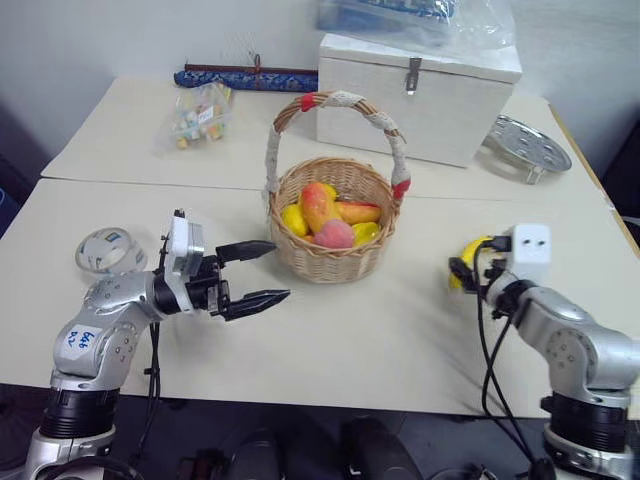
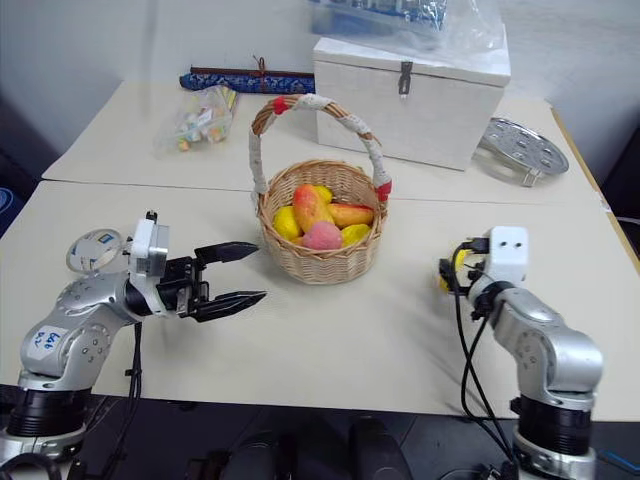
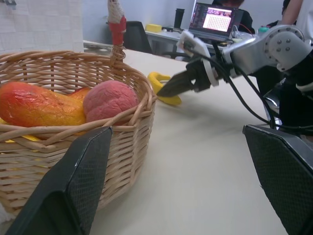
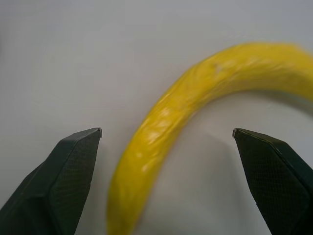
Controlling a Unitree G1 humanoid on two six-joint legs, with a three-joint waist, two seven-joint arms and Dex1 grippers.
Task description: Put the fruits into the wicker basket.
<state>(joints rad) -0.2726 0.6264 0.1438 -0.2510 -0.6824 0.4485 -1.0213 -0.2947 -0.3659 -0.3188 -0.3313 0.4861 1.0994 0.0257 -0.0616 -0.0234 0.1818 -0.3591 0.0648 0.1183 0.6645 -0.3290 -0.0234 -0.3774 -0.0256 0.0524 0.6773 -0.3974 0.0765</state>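
The wicker basket (image 1: 330, 262) stands mid-table with its cloth-wrapped handle arching above it. A pink-red peach (image 1: 335, 234) lies in it beside yellow-red mangoes (image 1: 318, 205). The curved yellow banana (image 1: 470, 250) rests on the table to the basket's right. My right gripper (image 1: 460, 275) is open just over it. In the right wrist view the banana (image 4: 166, 117) curves between the spread fingers (image 4: 73, 161) without touching them. My left gripper (image 1: 280, 270) hovers open and empty just left of the basket, pointing toward it. The left wrist view shows the peach (image 3: 108, 100), the banana (image 3: 157, 81) and the right gripper (image 3: 178, 84).
A white wooden box (image 1: 420, 85) stands behind the basket. A round metal plate (image 1: 528, 145) lies at the back right and a bag of small items (image 1: 200, 115) at the back left. A clear round object (image 1: 108, 250) sits near my left arm.
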